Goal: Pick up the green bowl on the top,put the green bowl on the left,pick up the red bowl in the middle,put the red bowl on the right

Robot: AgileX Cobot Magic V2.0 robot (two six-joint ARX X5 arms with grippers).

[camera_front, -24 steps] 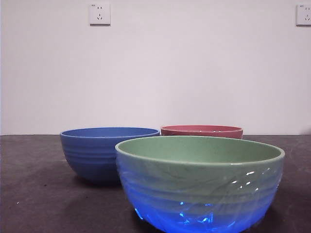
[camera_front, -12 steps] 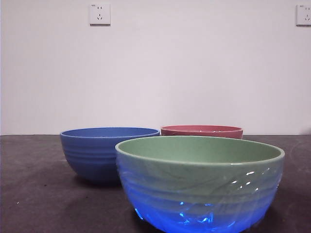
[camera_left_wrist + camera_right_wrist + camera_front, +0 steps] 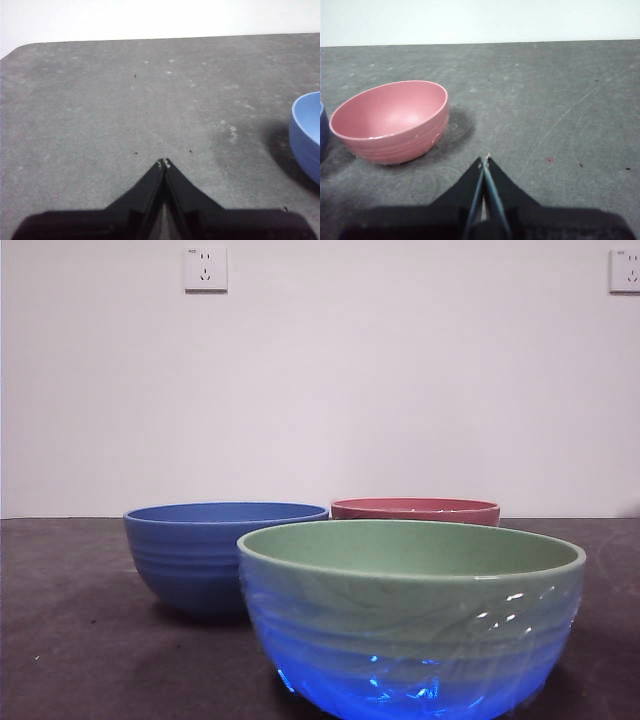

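On the tabletop [image 3: 70, 640], the green bowl [image 3: 411, 615] hides part of the red bowl [image 3: 415, 509]; the blue bowl [image 3: 215, 552] stands beside. My left end effector [image 3: 163, 163] and right end effector [image 3: 485, 160] are closed, empty.

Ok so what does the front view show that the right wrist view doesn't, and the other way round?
Only the front view shows the green bowl, nearest the camera with a blue glow on its lower wall, most of the blue bowl behind it, and two wall sockets. Only the right wrist view shows the right tool, jaws shut, over bare table beside the red bowl, whose empty inside is visible. Both share the red bowl, of which the front view shows just the rim behind the green bowl, the dark table and the pale wall.
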